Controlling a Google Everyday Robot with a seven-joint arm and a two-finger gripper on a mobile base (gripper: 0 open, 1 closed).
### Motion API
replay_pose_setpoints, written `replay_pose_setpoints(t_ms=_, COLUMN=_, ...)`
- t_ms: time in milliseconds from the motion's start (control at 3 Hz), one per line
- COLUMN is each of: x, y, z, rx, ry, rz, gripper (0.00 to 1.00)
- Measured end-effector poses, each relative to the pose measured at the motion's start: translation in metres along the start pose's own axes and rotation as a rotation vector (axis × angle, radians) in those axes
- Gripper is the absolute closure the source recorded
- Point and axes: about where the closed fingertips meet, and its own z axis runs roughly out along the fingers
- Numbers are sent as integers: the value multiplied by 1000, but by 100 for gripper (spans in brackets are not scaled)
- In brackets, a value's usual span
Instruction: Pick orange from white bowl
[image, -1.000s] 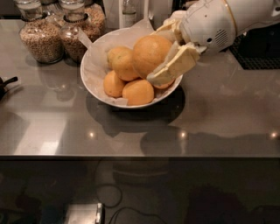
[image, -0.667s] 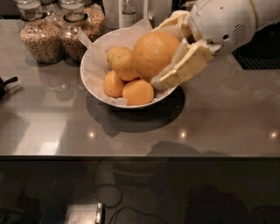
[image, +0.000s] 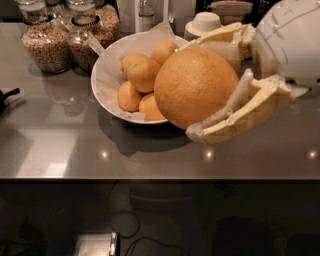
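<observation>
My gripper (image: 200, 87) is shut on an orange (image: 192, 87), one cream finger (image: 240, 112) below it and the other above. It holds the fruit in the air, close to the camera, in front of the right side of the white bowl (image: 107, 75). The bowl stands on the grey counter, lined with crinkled white paper. Several more oranges (image: 141, 72) lie in it; the held orange hides the bowl's right part.
Several glass jars of grain (image: 47, 42) stand at the back left beside the bowl. Small stacked white dishes (image: 205, 22) and a bottle (image: 145, 15) stand behind it. The grey counter (image: 65, 145) has a dark front edge; a black object (image: 6, 97) lies at the far left.
The gripper has lifted the orange up out of the bowl and toward the camera, so it looks much larger now. The oranges left in the bowl have not moved.
</observation>
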Motion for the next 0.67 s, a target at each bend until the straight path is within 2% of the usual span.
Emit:
replay_pose_setpoints(t_ms=333, x=0, y=28, z=-1, rx=33, ry=-70, rz=-7, gripper=100)
replay_pose_setpoints(t_ms=667, x=-2, y=30, z=-2, rx=43, ry=-68, rz=-11, gripper=100)
